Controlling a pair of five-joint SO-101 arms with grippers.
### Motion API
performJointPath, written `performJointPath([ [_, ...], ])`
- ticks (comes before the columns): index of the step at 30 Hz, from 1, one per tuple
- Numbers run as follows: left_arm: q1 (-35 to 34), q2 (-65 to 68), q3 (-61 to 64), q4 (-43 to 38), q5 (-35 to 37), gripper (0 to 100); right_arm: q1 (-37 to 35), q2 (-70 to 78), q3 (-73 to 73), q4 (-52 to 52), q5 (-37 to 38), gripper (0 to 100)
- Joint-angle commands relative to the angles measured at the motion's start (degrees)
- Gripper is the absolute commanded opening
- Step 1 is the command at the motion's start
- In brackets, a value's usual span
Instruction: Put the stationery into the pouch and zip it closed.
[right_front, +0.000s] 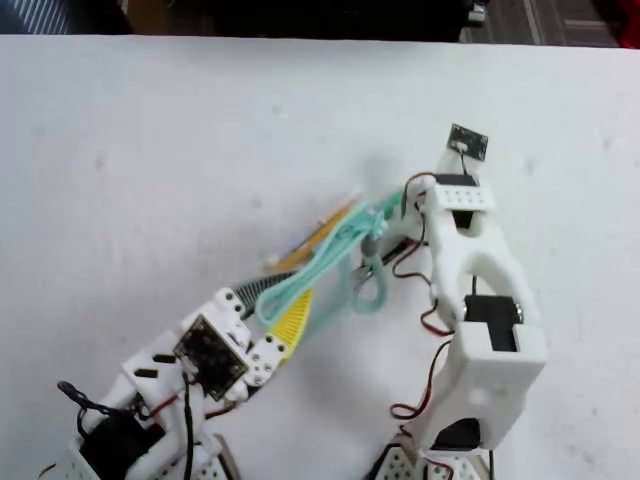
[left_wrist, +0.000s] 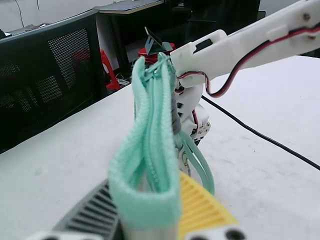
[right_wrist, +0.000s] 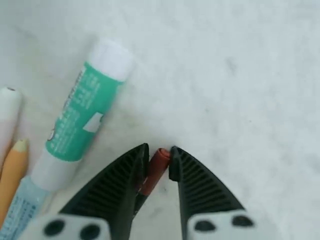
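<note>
**While the left gripper (right_front: 272, 312) clamped the pouch (right_front: 335, 248), the right gripper (right_wrist: 159, 154) pinched a red-brown stick (right_wrist: 154, 172)**

While the left gripper had one end of the green pouch squeezed between its nearly closed jaws, the pouch's long axis ran straight away from it toward the right gripper at the far end. The right gripper was closed to a narrow gap around the slim red-brown stick. It gripped the stick near its tip, and the stick lay along the jaws. This was a pen, not the zipper's pull. Just beside the right gripper's jaws, a glue stick (right_wrist: 82, 115) and an orange pencil (right_wrist: 12, 167) lay on the white worktop (right_wrist: 240, 75), roughly parallel to the held stick. Whether they sat inside the pouch was unclear. The right arm looked much the nearer to them.
</note>
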Motion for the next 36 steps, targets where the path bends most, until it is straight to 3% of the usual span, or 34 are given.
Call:
performJointPath([
  [1,-0.9,-0.3,-0.2,0.4,0.0,2,1.6,-0.2,-1.1,1.5,-0.3,1.6],
  [8,-0.9,-0.3,-0.3,0.4,0.0,2,10.2,-0.2,-1.3,1.0,-0.4,1.6],
  [28,-0.9,-0.3,-0.4,0.4,-0.1,3,10.2,-0.2,-2.3,0.9,-0.3,1.6],
  [32,-0.9,-0.3,-0.4,-0.9,0.3,3,11.7,-0.8,-10.0,7.3,-0.3,1.6],
  [36,-1.0,-0.3,0.1,-0.1,0.4,12,14.4,-4.5,-20.7,18.0,-0.3,1.6],
])
